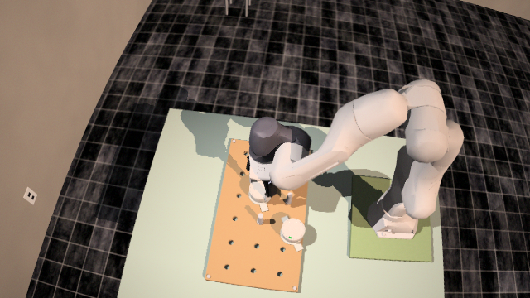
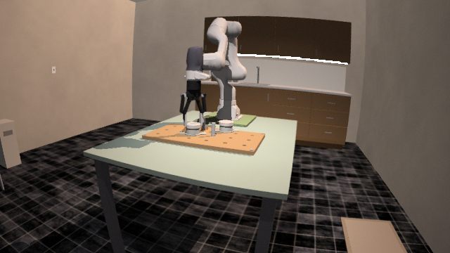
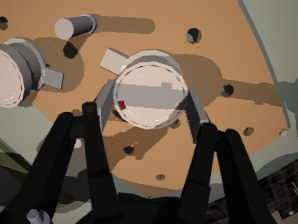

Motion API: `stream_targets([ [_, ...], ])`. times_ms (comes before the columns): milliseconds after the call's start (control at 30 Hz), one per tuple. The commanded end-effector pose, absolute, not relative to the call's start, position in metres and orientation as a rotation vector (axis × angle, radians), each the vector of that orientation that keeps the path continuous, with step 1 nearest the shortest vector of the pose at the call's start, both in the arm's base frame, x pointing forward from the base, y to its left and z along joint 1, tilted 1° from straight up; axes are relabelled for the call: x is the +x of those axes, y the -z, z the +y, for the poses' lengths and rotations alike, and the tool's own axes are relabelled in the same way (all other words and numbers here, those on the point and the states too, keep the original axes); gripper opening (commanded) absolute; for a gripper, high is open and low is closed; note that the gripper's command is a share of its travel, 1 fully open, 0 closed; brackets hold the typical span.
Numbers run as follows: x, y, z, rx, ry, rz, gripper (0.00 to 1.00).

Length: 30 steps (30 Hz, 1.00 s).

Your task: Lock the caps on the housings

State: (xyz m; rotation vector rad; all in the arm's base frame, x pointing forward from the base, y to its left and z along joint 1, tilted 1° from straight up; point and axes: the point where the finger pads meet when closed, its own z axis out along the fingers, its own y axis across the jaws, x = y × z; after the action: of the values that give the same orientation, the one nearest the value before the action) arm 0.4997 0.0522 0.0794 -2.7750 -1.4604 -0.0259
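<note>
Two white round housings with caps stand upright on the orange pegboard (image 1: 255,219). My gripper (image 3: 150,94) is shut on the cap of the near housing (image 3: 149,95), one finger on each side; a red mark shows on the cap's left rim and a flat tab sticks out at its upper left. In the top view this housing (image 1: 257,194) is mostly visible beside my wrist; in the exterior view it (image 2: 193,128) stands under the fingers (image 2: 193,123). The second housing (image 1: 292,231) shows a green mark on its cap; it also appears in the exterior view (image 2: 226,126) and at the left edge of the wrist view (image 3: 13,76).
Two grey pegs (image 1: 260,218) (image 1: 289,198) stand on the board between the housings; one shows in the wrist view (image 3: 73,27). The board has rows of dark holes. My base stands on a green mat (image 1: 389,219) at the table's right.
</note>
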Motion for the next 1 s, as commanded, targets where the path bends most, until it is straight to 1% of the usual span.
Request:
stream_targets([
  [0, 0.492, -0.077, 0.058, -2.784, 0.018, -1.446, 0.10],
  [967, 0.455, -0.077, 0.084, -2.784, 0.018, -1.446, 0.10],
])
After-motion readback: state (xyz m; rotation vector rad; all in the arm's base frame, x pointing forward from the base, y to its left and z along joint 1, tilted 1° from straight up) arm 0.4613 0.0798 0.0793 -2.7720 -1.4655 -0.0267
